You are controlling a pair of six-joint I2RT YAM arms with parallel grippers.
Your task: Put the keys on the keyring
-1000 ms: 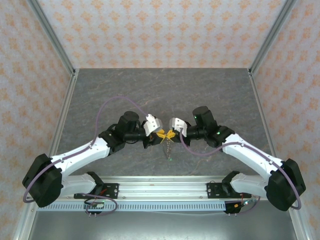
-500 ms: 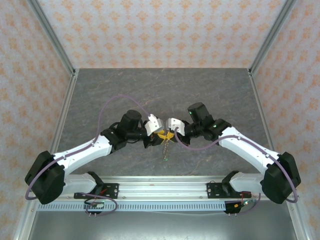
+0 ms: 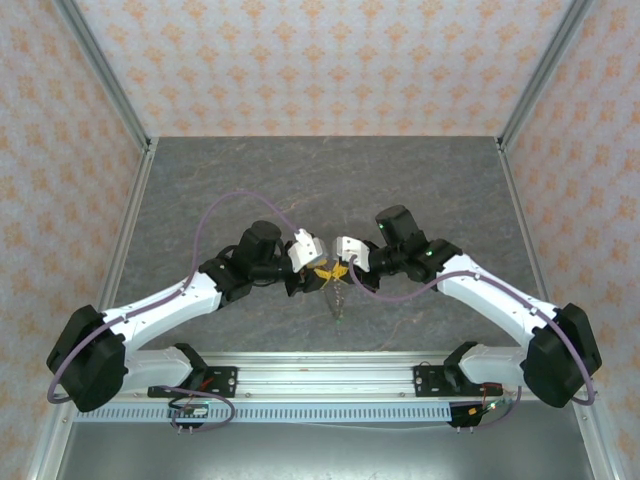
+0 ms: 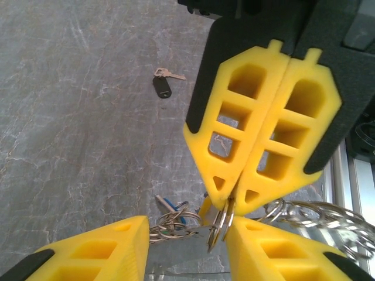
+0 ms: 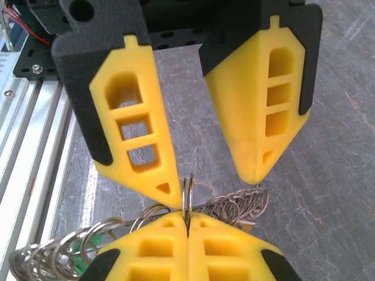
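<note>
Both arms meet above the middle of the bench [image 4: 70, 129]. I see the right gripper [image 5: 187, 221] with its fingers pressed together, pinching one loop of the keyring [image 5: 187, 188] edge-on, held up off the bench; its other silver rings trail to both sides. The left gripper [image 4: 187, 227] has its fingers spread, one on either side of that loop; I cannot tell whether either touches it. A blue-headed key [image 4: 170, 206] hangs among the rings. A dark-headed key [image 4: 162, 88] lies on the bench, well apart.
</note>
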